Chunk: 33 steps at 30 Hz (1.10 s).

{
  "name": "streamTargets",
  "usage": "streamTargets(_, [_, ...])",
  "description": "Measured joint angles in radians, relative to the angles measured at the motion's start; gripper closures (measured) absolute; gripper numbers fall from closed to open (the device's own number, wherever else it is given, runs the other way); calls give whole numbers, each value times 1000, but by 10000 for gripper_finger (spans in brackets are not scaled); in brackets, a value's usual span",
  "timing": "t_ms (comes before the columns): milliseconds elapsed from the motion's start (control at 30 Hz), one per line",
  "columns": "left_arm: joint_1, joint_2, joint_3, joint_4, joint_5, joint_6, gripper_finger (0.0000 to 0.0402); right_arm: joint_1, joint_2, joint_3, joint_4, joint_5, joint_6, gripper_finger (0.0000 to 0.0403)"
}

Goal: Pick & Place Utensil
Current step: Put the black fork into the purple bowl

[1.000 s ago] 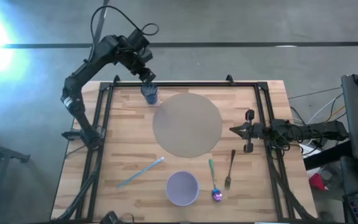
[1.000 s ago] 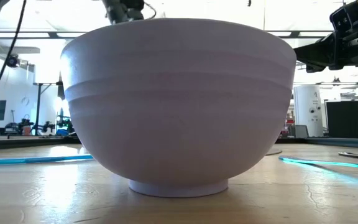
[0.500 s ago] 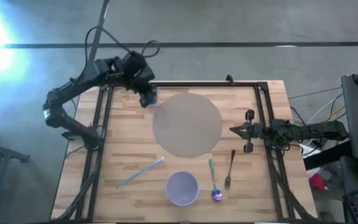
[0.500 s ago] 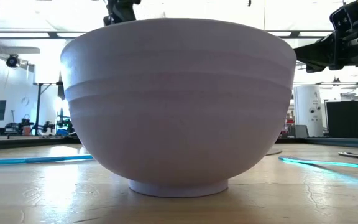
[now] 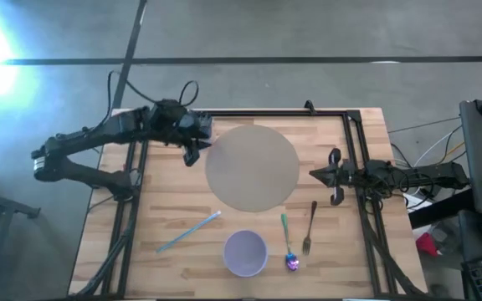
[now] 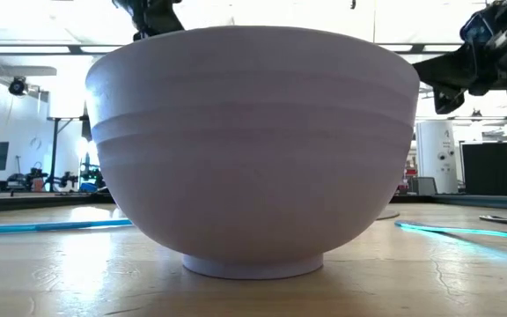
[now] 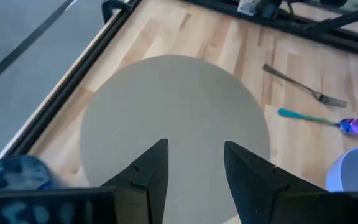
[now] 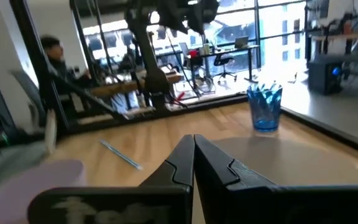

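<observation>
In the low view the pale purple bowl point(image 6: 252, 150) fills nearly the whole picture and hides most of the surface point(image 6: 51, 282) behind it – only a bit of the round mat and the fork can be seen there. The blue cup point(image 7: 14, 174) is blurred in the left wrist view (half behind the wrist body). A person point(image 8: 56, 53) in the right wrist view is too blurred to tell more.

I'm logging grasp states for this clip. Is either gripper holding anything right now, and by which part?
Nothing is held. The left gripper is open above the round mat; the right gripper is shut and empty at the table's right edge.
</observation>
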<state>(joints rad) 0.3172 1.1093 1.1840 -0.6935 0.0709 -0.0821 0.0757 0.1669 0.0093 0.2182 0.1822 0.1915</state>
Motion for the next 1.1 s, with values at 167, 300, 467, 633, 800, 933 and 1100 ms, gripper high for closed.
streamTargets(167, [-48, -34, -120, 117, 11, -29, 254, 0, -1, 0, 7, 0, 41, 394])
streamTargets(300, [-98, -36, -165, 149, 17, -32, 254, 0, -1, 0, 43, 0, 63, 394])
streamTargets(467, [-166, -34, -185, 173, 17, -38, 254, 0, -1, 0, 152, -4, 145, 394])
streamTargets(633, [-232, -33, -193, 184, 16, -49, 255, 0, -1, 0, 219, -19, 199, 394])
streamTargets(800, [-285, -33, -217, 210, 16, -57, 254, 0, 0, 1, 238, -106, 218, 394])
streamTargets(933, [-305, -33, -248, 233, 16, -60, 254, 1, 1, 14, 232, -160, 242, 394])
streamTargets(1100, [-307, -32, -259, 234, 13, -90, 255, 1, 0, 59, 199, -271, 307, 394])
